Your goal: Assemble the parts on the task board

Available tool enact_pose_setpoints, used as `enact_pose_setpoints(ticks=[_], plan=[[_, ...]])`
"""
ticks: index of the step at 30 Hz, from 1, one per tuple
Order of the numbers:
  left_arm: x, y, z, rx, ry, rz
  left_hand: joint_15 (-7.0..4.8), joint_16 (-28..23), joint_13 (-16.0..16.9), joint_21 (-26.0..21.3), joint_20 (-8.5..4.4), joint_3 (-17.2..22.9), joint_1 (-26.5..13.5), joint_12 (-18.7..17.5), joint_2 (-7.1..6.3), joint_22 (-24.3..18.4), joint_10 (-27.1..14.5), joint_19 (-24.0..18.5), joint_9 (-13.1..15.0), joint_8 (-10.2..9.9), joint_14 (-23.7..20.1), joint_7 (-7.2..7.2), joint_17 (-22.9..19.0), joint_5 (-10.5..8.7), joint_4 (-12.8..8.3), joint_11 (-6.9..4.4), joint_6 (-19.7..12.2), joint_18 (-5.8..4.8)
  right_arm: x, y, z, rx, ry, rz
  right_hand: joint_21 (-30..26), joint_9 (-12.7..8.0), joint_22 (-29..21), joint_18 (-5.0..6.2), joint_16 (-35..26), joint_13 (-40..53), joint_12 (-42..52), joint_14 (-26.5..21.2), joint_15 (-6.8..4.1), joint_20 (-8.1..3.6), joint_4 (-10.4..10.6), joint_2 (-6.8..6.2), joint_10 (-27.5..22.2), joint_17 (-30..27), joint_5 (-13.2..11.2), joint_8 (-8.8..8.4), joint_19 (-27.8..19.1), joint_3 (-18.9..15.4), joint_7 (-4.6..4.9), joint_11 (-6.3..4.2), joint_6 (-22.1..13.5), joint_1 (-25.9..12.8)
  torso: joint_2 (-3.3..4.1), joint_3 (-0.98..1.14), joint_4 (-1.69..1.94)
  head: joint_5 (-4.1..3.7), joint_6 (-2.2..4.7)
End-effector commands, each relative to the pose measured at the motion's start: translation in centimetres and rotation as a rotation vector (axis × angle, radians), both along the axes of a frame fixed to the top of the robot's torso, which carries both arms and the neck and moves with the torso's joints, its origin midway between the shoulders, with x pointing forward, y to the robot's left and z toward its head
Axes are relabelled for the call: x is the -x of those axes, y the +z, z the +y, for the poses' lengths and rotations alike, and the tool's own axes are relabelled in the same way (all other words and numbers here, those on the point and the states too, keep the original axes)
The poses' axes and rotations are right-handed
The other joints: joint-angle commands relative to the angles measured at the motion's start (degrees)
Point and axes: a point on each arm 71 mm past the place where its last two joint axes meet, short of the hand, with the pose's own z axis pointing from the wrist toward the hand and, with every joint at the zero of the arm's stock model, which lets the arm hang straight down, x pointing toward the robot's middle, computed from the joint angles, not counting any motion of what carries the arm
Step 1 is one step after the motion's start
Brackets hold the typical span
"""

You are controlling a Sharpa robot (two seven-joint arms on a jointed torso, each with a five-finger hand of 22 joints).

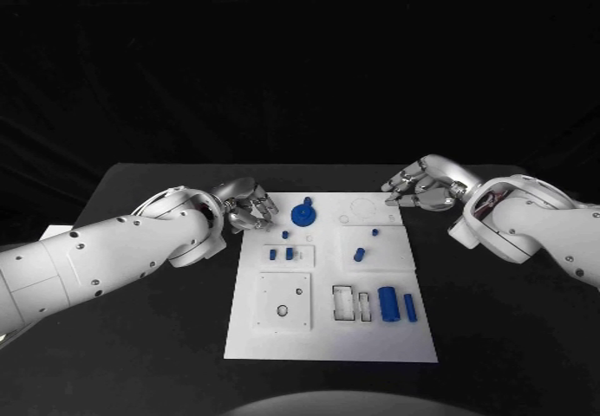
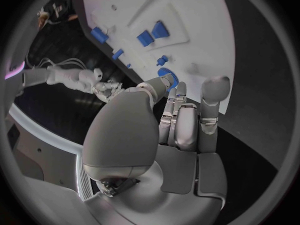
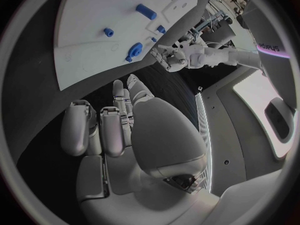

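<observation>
Legible markings: none confirmed. One short line of pale lettering stands on a dark panel at the rim of the right wrist view, too small and warped to read. White rectangular task board (image 1: 328, 334): no readable print. Blue parts and both hands: no labels visible.

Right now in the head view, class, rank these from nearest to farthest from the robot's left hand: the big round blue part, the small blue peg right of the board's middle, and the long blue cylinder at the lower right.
1. Big round blue part, beside the left hand.
2. Small blue peg, mid-board.
3. Long blue cylinder, lower right of the white task board.
</observation>
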Motion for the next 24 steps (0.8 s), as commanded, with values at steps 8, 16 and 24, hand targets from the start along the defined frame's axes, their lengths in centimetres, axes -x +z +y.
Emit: enact_pose_setpoints(ticks=[8, 16, 24], plan=[[1.5, 0.5, 2.3, 1.052, 0.235, 0.314, 0.16, -6.61, 0.96, -13.59, 0.47, -1.80, -2.24, 3.47, 2.27, -10.44, 1.08, -5.78, -0.22, 0.55, -5.51, -0.06, -11.63, 1.20, 0.54, -0.30, 1.64, 2.69, 1.5, -1.1, 1.5, 0.540, 0.087, -0.132, -0.30, -0.08, -0.02, 0.35, -0.15, -5.93, -3.05, 2.89, 0.14, 0.54, 0.48, -2.48, 0.53, -0.32, -1.51, -0.82, 0.53, 2.59, -0.40, 0.29, 1.71, -0.85, -0.10, -0.26, 0.09, -2.58, 1.04], [2.0, 0.6, 3.4, 1.167, 0.270, 0.343, 0.13, -7.25, 1.34, -14.19, 0.49, -3.29, -3.21, 4.57, 2.56, -10.80, 0.83, -6.11, -0.22, 0.67, -6.32, -0.16, -13.12, 1.26, 0.62, -0.37, 1.85, 2.72, 1.9, -1.6, 2.9, 0.613, 0.120, -0.161, -1.11, -0.25, -1.30, 0.57, -0.36, -9.51, -4.14, 2.87, 0.46, 0.85, 0.89, -3.62, -0.38, -0.81, -2.31, -1.63, 0.35, 4.49, -0.28, 0.67, 1.09, -1.05, -0.01, -0.24, 0.06, -2.62, 1.54], [2.4, 0.7, 3.5, 1.184, 0.270, 0.352, 0.15, -7.65, 1.45, -14.40, 0.50, -3.73, -3.36, 4.93, 2.66, -10.93, 0.62, -6.24, -0.23, 0.72, -6.74, -0.16, -13.94, 1.28, 0.52, -0.36, 1.91, 2.72, 1.7, -2.3, 4.1, 0.635, 0.139, -0.160, -2.25, -0.26, -3.02, 0.87, -0.38, -12.89, -4.05, 2.90, 0.54, 0.92, 1.23, -4.19, -0.68, -1.05, -4.59, -1.64, 0.19, 7.79, -0.25, 0.73, 0.89, -0.99, 0.05, -0.22, 0.12, -2.85, 1.62]])
